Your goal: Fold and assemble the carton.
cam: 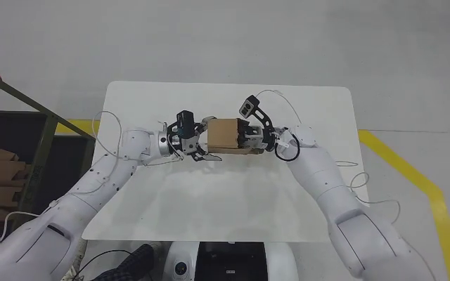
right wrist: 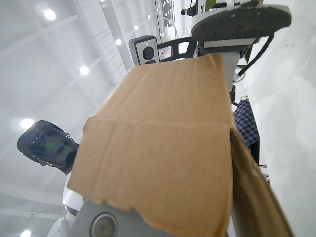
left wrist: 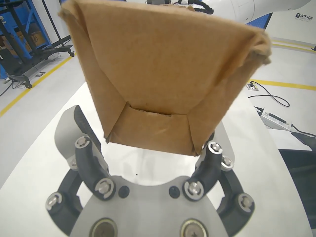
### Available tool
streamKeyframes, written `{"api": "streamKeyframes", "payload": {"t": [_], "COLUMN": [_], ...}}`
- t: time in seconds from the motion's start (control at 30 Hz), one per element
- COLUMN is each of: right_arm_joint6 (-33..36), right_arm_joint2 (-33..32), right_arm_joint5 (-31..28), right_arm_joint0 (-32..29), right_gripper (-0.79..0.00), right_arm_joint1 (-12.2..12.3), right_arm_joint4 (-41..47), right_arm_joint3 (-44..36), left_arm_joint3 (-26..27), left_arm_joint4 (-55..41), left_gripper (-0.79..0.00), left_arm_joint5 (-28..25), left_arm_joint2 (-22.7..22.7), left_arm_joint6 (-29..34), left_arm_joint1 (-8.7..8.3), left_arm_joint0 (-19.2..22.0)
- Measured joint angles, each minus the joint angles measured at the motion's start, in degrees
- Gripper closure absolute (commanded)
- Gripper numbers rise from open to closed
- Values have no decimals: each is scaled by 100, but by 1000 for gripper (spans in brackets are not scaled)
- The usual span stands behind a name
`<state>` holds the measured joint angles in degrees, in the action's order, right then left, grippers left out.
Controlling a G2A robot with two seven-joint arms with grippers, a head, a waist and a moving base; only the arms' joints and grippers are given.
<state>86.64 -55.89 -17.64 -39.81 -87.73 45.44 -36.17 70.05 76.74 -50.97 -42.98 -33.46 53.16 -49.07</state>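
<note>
Your right claw (cam: 252, 139) is shut on one end of the carton. Left claw (cam: 202, 142) spread at its other end, long axis running between them.

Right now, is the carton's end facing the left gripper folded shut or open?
Folded shut: in the left wrist view the carton has its flaps turned inward, leaving only a thin slit.

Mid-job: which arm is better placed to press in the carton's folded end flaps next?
Probably left. The left gripper is open and faces the folded end of the carton, straddling it. The right gripper sits at the opposite end, apparently steadying the carton.
</note>
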Motion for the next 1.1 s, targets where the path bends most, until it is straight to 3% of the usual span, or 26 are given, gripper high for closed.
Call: {"api": "streamKeyframes", "payload": {"t": [0.1, 0.17, 0.23, 0.4, 0.67, 1.1], "right_arm_joint6": [3, 3, 10, 13, 20, 13], "right_arm_joint2": [2, 0, -3, -11, -31, -111], "right_arm_joint5": [3, 4, 11, 14, 21, 14], "right_arm_joint0": [11, 23, 37, 66, 106, 162], "right_gripper": [0, 0, 0, 0, 0, 0], "right_arm_joint1": [-7, -12, -17, -25, -33, 10], "right_arm_joint4": [-6, -6, -1, -5, -21, -162], "right_arm_joint3": [18, 36, 59, 86, 139, 196], "left_arm_joint3": [-6, -9, -10, -15, -27, -82], "left_arm_joint4": [4, 0, -2, 6, -14, -31], "left_gripper": [-699, -591, -570, -594, -520, -517], "left_arm_joint5": [-51, -89, -114, -155, -224, -387], "left_arm_joint2": [-30, -53, -78, -132, -225, -399], "left_arm_joint6": [-8, -2, -1, 21, 0, -171], "left_arm_joint1": [14, 24, 33, 53, 86, 119], "left_arm_joint0": [-17, -24, -35, -62, -108, -210]}}
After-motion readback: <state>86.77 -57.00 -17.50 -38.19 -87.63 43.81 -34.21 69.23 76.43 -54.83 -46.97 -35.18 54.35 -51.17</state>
